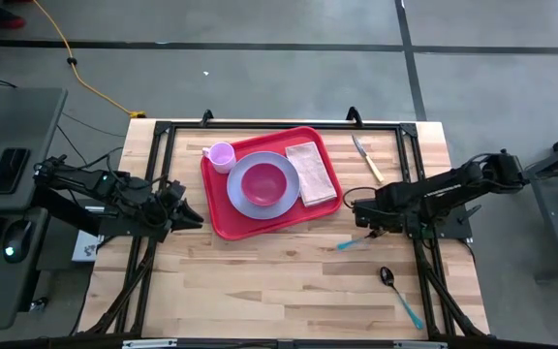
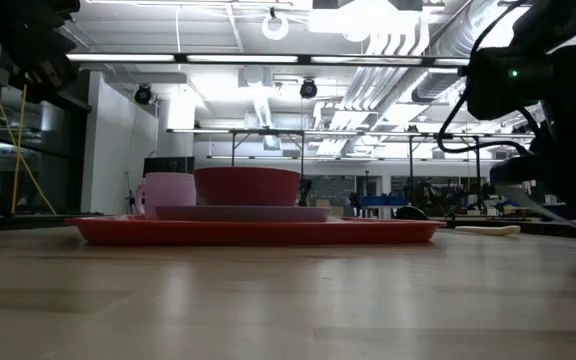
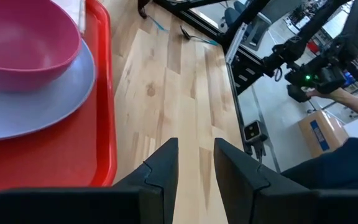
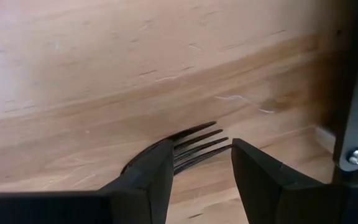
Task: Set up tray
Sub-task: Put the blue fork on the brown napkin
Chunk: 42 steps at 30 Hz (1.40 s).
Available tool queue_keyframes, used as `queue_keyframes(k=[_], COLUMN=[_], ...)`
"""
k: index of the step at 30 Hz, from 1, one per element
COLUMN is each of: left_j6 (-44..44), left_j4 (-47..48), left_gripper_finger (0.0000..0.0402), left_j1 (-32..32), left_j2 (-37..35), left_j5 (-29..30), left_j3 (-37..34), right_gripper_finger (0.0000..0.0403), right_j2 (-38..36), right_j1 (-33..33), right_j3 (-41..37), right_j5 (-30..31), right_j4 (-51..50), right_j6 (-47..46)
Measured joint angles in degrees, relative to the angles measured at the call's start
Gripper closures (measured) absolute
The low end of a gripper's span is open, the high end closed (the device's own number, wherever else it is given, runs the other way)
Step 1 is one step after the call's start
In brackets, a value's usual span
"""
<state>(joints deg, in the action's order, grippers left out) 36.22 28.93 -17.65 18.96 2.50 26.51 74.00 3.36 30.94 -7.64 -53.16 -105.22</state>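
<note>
The red tray [image 1: 219, 215] lies at the table's middle. It carries a lavender plate [image 1: 260, 206] with a magenta bowl [image 1: 263, 181] on it, a pink cup [image 1: 221, 155] and a folded napkin [image 1: 312, 173]. A fork with a teal handle [image 1: 349, 243] lies flat on the wood, right of the tray. My right gripper [image 4: 201, 152] points down over it, open, with the fork's dark tines showing between the fingertips and its neck hidden beneath one finger. My left gripper [image 3: 196, 146] hovers open at the tray's near left corner, with nothing between its fingers.
A knife [image 1: 366, 158] lies at the far right of the table. A spoon with a teal handle [image 1: 398, 294] lies near the front right. Black frame rails [image 1: 410, 155] border the table. Bare wood lies between the tray and the near edge.
</note>
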Motion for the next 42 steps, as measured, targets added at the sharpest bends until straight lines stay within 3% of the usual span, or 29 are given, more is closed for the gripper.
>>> queue_keyframes(k=[19,42], left_j6=[0.0,0.0], left_j4=[0.0,0.0], left_gripper_finger=[0.0268,0.0268], left_j1=[0.0,0.0], left_j2=[0.0,0.0], left_j5=[-0.2,-0.2], left_j3=[0.0,0.0], right_gripper_finger=[0.0261,0.0261], right_j2=[-0.2,-0.2], right_j1=[0.0,0.0], right_j3=[0.1,0.1], right_j5=[0.9,6.3], right_j4=[2.1,6.8], right_j6=[1.7,5.2])
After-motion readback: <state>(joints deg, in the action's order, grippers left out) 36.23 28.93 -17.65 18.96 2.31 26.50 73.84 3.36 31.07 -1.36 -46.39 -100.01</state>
